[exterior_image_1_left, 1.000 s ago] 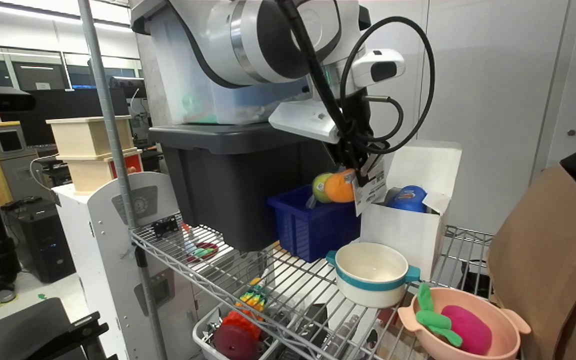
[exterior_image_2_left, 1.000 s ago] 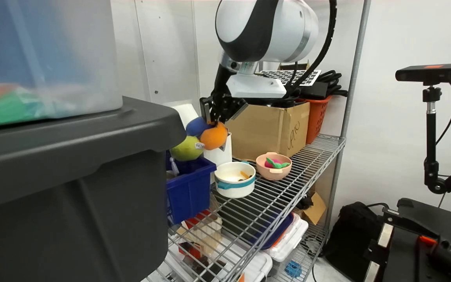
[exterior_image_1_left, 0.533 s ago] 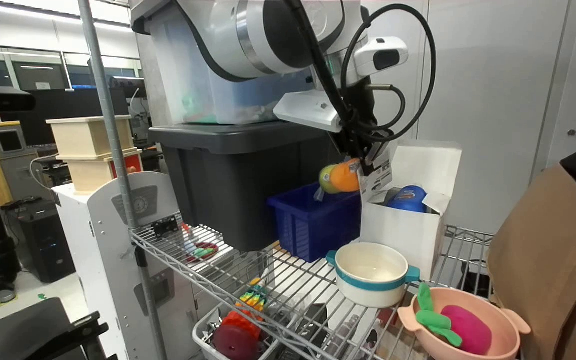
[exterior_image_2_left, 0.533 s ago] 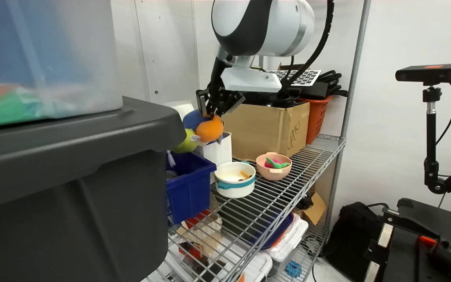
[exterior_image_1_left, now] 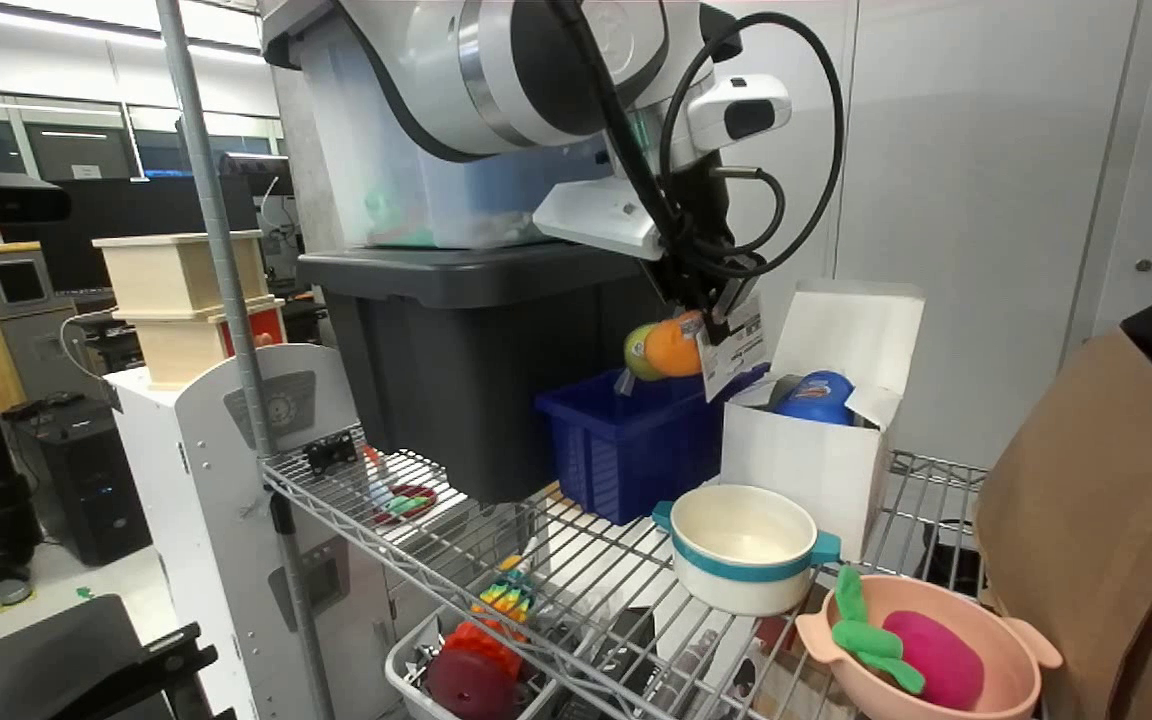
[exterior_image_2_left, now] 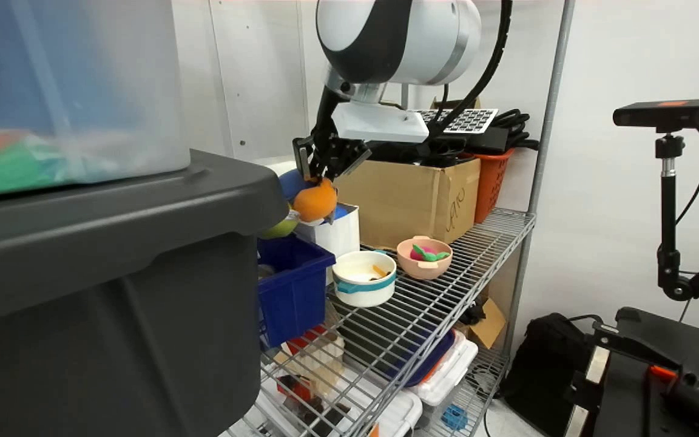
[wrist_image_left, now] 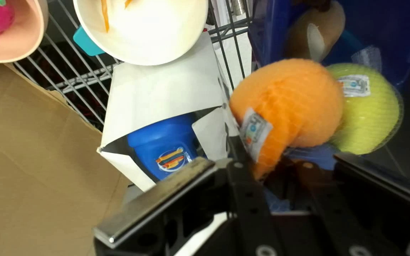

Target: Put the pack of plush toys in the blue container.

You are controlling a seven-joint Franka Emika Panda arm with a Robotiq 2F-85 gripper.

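The pack of plush toys is a netted bundle. Its orange ball [exterior_image_1_left: 672, 348] and lime ball [exterior_image_1_left: 639, 354] show in an exterior view. A blue ball [exterior_image_2_left: 292, 183] also shows in an exterior view. My gripper [exterior_image_2_left: 318, 177] is shut on the top of the pack, which hangs below it. In the wrist view the orange ball [wrist_image_left: 294, 99] hangs from the gripper [wrist_image_left: 272, 174], but the exact pinch point is blurred. A white label card [exterior_image_1_left: 732, 345] hangs with the pack. The blue container [exterior_image_1_left: 626, 455] stands under the pack; its inside [wrist_image_left: 386, 28] shows partly in the wrist view.
A large dark grey tote [exterior_image_1_left: 476, 370] stands close beside the container. A white box [exterior_image_1_left: 801, 480] with an upright flap and a blue thing inside adjoins the container's other side. A white bowl [exterior_image_1_left: 744, 555] and a pink bowl [exterior_image_1_left: 1016, 670] stand on the wire shelf. A brownish object [wrist_image_left: 315, 30] lies in the container.
My gripper and the pack have risen a little. In an exterior view they have moved left, so the lime ball is now partly hidden behind the grey tote.
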